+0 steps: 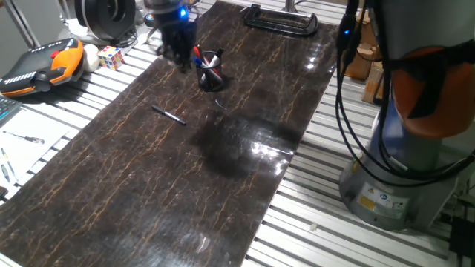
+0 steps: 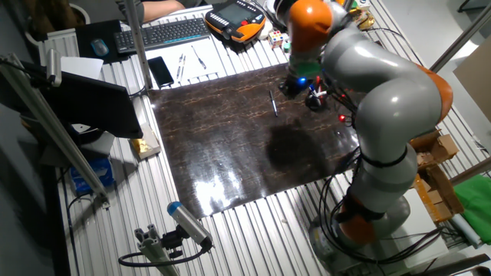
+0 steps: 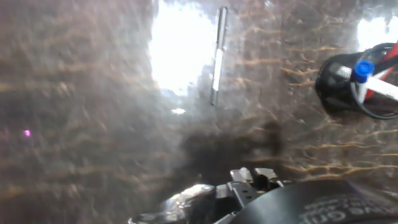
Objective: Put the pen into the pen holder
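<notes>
The pen (image 1: 168, 115) is thin and black with a pale tip, and it lies flat on the dark marbled tabletop (image 1: 223, 170), well apart from everything else. It also shows as the pen (image 2: 273, 102) in the other fixed view and as the pen (image 3: 217, 56) in the hand view. The pen holder (image 1: 211, 74), a small black mesh cup, stands upright with a red and a blue pen in it. My gripper (image 1: 178, 55) hovers just left of the cup, above the table. It holds nothing that I can see. Blur hides how its fingers stand.
An orange teach pendant (image 1: 41, 65) and a puzzle cube (image 1: 110, 57) sit off the mat at the left. A black clamp (image 1: 280, 18) lies at the far end. The robot base (image 1: 415, 148) and its cables stand at the right. A keyboard (image 2: 165, 32) and a phone (image 2: 160, 70) lie beyond.
</notes>
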Motion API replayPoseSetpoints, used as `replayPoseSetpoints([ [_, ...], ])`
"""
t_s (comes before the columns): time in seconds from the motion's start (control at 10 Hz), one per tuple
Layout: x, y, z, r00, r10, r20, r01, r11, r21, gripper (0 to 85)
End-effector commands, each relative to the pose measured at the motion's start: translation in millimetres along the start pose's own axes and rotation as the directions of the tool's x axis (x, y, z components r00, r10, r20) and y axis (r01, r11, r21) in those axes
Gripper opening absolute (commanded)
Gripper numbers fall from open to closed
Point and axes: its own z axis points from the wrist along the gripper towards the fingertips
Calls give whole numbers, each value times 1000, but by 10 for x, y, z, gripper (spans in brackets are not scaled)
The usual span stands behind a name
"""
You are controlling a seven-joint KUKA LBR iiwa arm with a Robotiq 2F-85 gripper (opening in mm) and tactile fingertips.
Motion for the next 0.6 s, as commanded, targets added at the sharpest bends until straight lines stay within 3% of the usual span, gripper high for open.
replayPoseSetpoints([
  [0.0,-17,91,19,1000,17,17,-18,1000,12,227],
  [0.2,-78,134,61,1000,21,-5,-21,999,29,280],
  [0.5,-278,225,196,999,37,-2,-36,998,58,327],
])
